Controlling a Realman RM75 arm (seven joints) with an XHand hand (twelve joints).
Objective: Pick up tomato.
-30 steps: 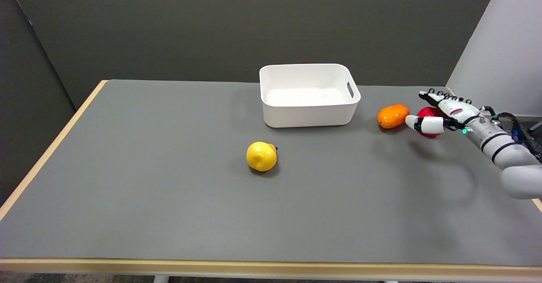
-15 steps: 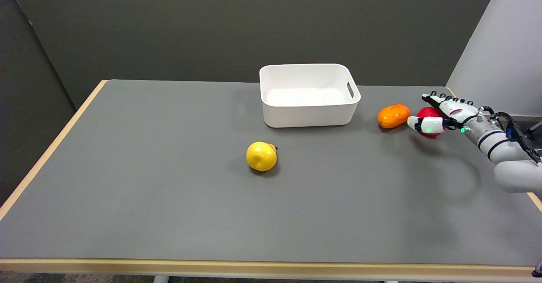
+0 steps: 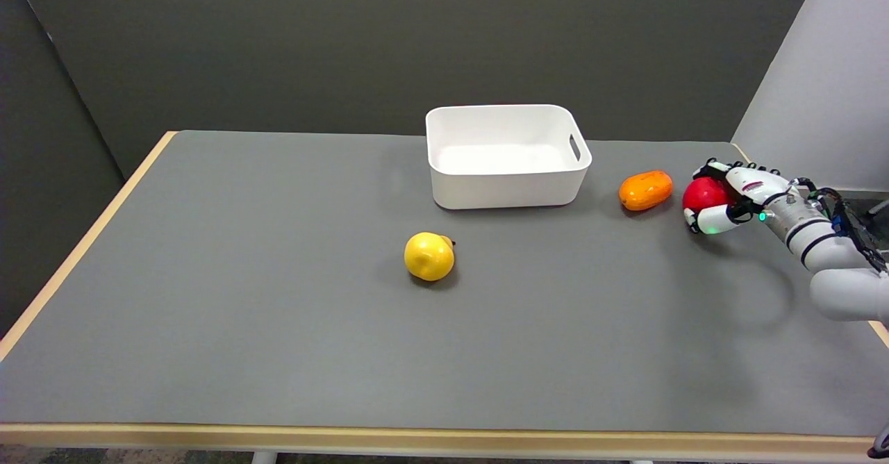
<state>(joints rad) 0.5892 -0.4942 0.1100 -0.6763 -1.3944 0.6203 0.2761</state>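
Between the earlier frames and the present one, the right hand [image 3: 722, 196] has curled its fingers from a spread pose around the tomato [image 3: 703, 193]; the thumb [image 3: 710, 221], earlier stretched toward the orange fruit [image 3: 646, 189], now lies under the tomato's near side. Tomato, orange fruit, lemon and bin have kept their places.

Near field: the table's [image 3: 278, 353] wooden front edge runs along the bottom of the frame, and behind it a broad band of bare grey surface spans the full width. Its left wooden edge rises diagonally toward the upper right.

Middle field: a yellow lemon [image 3: 429, 256] lies alone just left of centre, with open grey surface on every side and well apart from all other things.

Right side: the white right arm [image 3: 833, 269] enters from the right edge of the frame, crossing the table's right wooden border. Its hand closes on the red tomato, fingers over the top and far side and thumb below; the tomato sits at the right of the frame, near the table's right edge. Whether it is off the surface cannot be told. Just left of it, with a narrow gap of grey between them, lies the orange fruit.

Far field: a white bin [image 3: 507, 186] stands right of centre near the table's far edge, its handle slot facing right. Open surface separates it from the orange fruit. A dark wall closes the background.
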